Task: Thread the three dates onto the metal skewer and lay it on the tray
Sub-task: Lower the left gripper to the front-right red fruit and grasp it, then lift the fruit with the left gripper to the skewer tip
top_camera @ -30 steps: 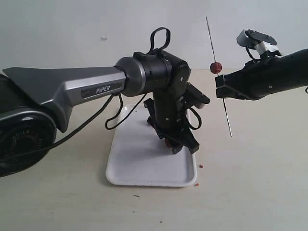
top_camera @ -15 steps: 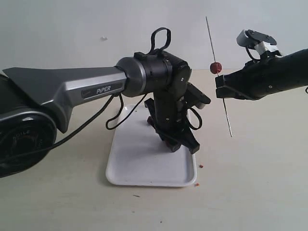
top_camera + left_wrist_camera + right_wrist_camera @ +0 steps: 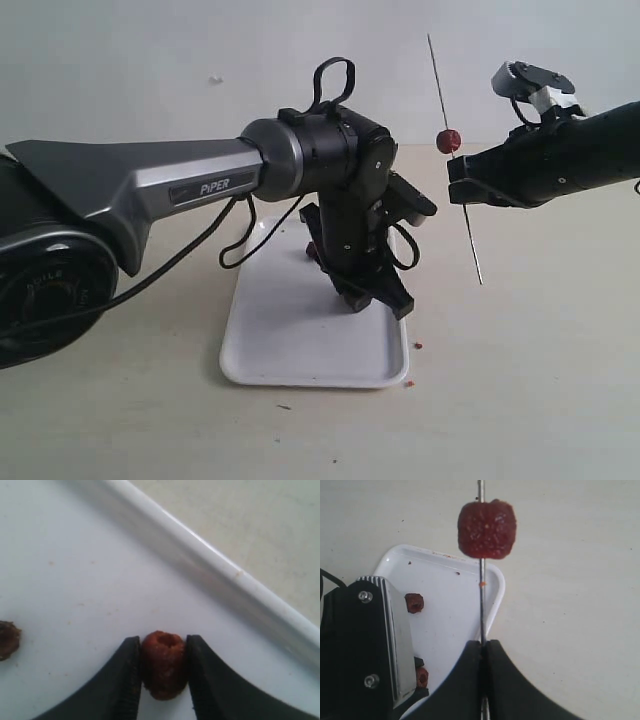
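The white tray [image 3: 290,350] lies under my left arm. My left gripper [image 3: 352,298] is low over it, shut on one date [image 3: 164,664] that both pads touch. A second date [image 3: 7,640] lies loose on the tray [image 3: 225,575] beside it; the right wrist view shows it as the loose date [image 3: 414,602]. My right gripper [image 3: 458,190] is raised to the right of the tray, shut on the metal skewer [image 3: 470,235], which stands nearly upright. The third date [image 3: 449,139] is threaded on the skewer [image 3: 481,605] above the right gripper [image 3: 482,643].
Small red crumbs [image 3: 418,345] lie on the beige table off the tray's right edge. The bulky left arm [image 3: 200,180] and its cable loop span the left half of the exterior view. A pale wall stands behind.
My left gripper has stayed in place over the tray with the date between its fingers. The right arm and skewer have not moved.
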You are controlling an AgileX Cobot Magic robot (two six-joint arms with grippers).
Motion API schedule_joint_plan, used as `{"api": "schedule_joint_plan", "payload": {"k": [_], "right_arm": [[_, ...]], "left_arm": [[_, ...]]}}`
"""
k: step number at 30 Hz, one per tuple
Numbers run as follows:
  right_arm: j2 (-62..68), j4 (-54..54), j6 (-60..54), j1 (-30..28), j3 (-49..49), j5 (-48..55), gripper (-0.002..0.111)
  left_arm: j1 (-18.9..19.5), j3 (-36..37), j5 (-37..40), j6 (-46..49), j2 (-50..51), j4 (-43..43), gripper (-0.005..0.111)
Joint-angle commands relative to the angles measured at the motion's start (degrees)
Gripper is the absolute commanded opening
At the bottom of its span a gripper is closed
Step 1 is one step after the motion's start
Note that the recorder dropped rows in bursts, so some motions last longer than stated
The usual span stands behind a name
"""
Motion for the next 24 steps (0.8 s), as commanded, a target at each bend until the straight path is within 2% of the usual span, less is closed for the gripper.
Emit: {"api": "schedule_joint_plan", "payload": {"k": [1,10,16,19,24], "right_arm": [[-0.5,-0.1,-0.5,-0.2,-0.3,0.3,0.000],[-0.5,-0.1,-0.5,-0.2,-0.3,0.3,0.000],[-0.5,-0.3,-0.4,-0.2,-0.3,0.3,0.000],[-0.5,-0.3,-0.4,-0.2,-0.3,0.3,0.000],[-0.2,-1.1,-0.4,-0.2,-0.3,1.6,0.000]], "left_arm": [[0.0,-0.2,-0.1,-0.8,0.1,-0.3,0.032],[0.3,-0.2,-2.1,-2.8,-2.0,-0.4,0.032],[2.2,-0.2,-2.2,-4.8,-5.8,-1.6,0.032],[4.5,-0.2,-2.2,-5.5,-7.5,-6.0,0.032],[10.5,-0.2,-5.2,-4.3,-10.0,-22.5,0.032]]}}
